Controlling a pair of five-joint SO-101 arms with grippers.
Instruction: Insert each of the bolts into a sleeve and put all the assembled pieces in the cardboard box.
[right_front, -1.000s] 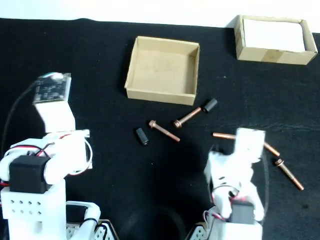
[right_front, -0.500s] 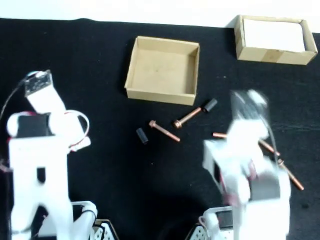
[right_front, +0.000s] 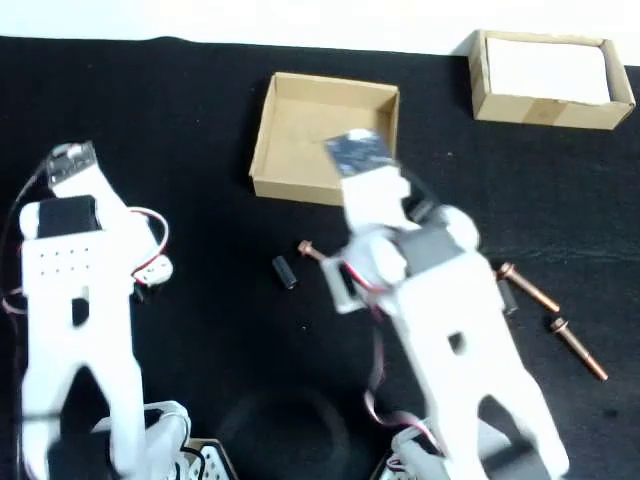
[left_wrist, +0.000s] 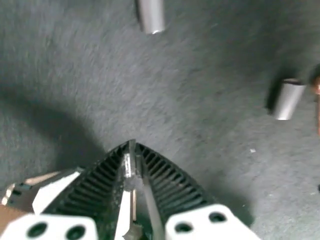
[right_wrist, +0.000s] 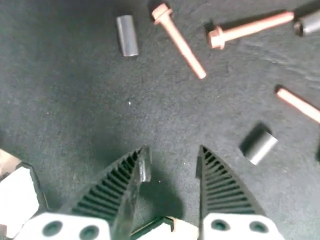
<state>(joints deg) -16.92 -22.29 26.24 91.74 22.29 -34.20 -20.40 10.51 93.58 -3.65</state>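
Note:
The open cardboard box (right_front: 325, 135) stands at the back middle of the black table. In front of it lie a black sleeve (right_front: 285, 272) and a copper bolt (right_front: 305, 248), half covered by my right arm (right_front: 430, 290). Two more bolts (right_front: 530, 288) (right_front: 578, 348) lie to the right. My right gripper (right_wrist: 172, 160) hangs open over bare mat; beyond it lie a sleeve (right_wrist: 127, 35), two bolts (right_wrist: 178, 41) (right_wrist: 248, 27) and a second sleeve (right_wrist: 258, 144). My left gripper (left_wrist: 129, 150) is shut and empty above the mat, with two sleeves (left_wrist: 151, 15) (left_wrist: 286, 99) beyond it.
A second cardboard box (right_front: 545, 80) with a white inside stands at the back right corner. My left arm (right_front: 75, 250) stands tall at the table's left side. Open black mat lies between the two arms.
My right arm has swung up and to the left, and now covers the middle bolts. My left arm has moved down. The parts on the table have not moved.

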